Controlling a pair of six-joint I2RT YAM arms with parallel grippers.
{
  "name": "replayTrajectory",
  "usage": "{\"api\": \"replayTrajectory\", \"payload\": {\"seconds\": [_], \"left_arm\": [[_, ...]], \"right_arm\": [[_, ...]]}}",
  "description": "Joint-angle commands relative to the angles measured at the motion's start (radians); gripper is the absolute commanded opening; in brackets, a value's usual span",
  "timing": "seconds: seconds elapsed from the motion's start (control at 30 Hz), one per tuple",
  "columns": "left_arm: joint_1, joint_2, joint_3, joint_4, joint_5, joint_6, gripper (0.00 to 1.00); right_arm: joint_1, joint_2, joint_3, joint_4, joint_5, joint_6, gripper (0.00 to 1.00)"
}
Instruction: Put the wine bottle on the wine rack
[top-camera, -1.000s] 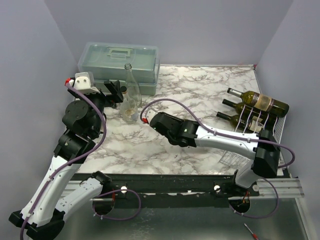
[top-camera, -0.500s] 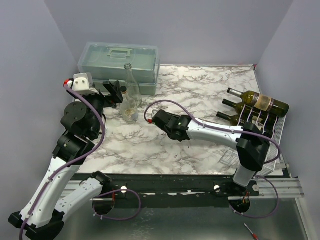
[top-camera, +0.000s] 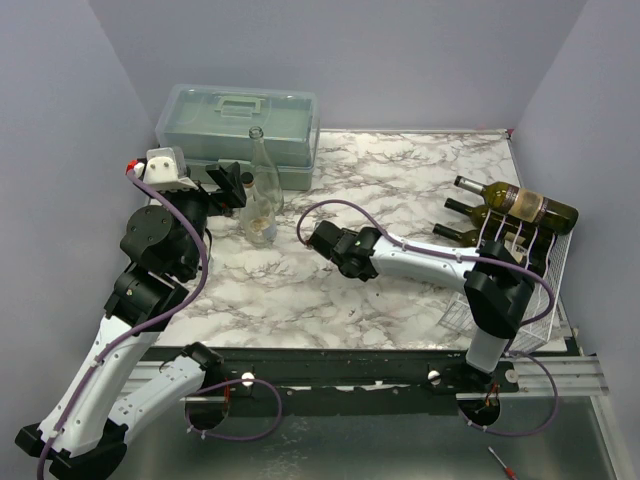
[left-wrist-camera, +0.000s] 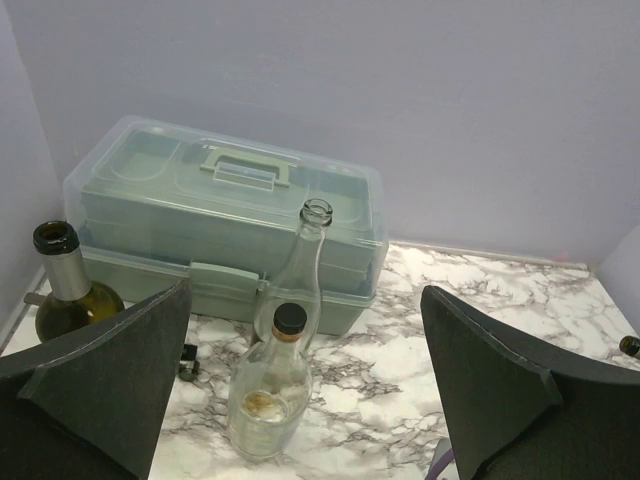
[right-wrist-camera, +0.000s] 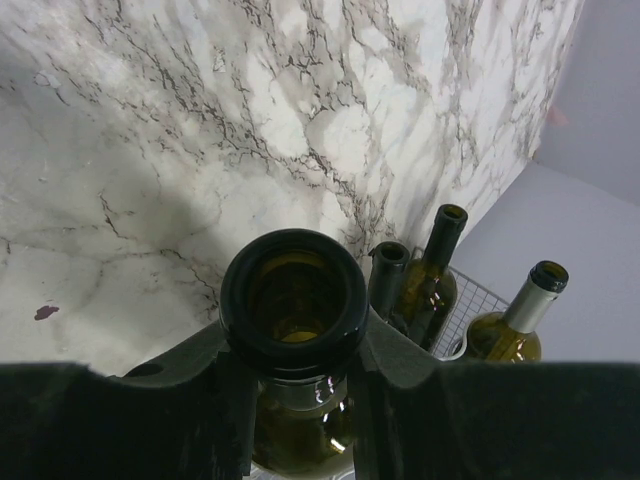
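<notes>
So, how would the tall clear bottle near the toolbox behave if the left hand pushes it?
The tall clear bottle looks empty and slender, so probably light and apt to tip if pushed high. It seems glass: likely stiff, slippery, fragile. The short corked bottle stands close in front, so it may knock that.

**Top external:** high behind arm bases, angled down and forward over whole marble table (top-camera: 400, 170) to back wall. Widest, farthest view.

**Left wrist:** high over table's left side, facing back wall. Toolbox (left-wrist-camera: 225, 220) and two clear bottles (left-wrist-camera: 270, 390) at mid range.

**Right wrist:** very close, looking steeply down past wine bottle (right-wrist-camera: 293, 290) mouth onto marble and wine rack (right-wrist-camera: 470, 305) corner.

**Shared:**
- Top and left wrist: toolbox (top-camera: 240, 125), clear bottles (top-camera: 262, 200).
- Top and right wrist: racked bottles (top-camera: 510, 205), seen nearer as racked bottles (right-wrist-camera: 430, 280).
</notes>
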Motion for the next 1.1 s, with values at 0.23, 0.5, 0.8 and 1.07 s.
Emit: {"api": "replayTrajectory", "payload": {"seconds": [0.23,0.5,0.8,1.07], "left_arm": [[-0.008,-0.006,-0.007,0.006,0.015,-0.006,0.99],[-0.012,-0.006,-0.008,0.008,0.013,-0.005,0.99],[-0.018,-0.008,-0.009,0.008,0.011,-0.004,0.99],[-0.038,-0.020,-0.009,0.010,0.014,-0.008,0.99]], "right_arm": [[-0.040,0.036,0.014,-0.139,0.090,0.006,0.01],[-0.054,0.080,0.019,-0.203,0.141,0.044,0.01],[-0.092,0.075,-0.055,-0.167,0.129,0.035,0.01],[-0.145,0.076,-0.097,-0.134,0.155,0.018,0.01]]}}
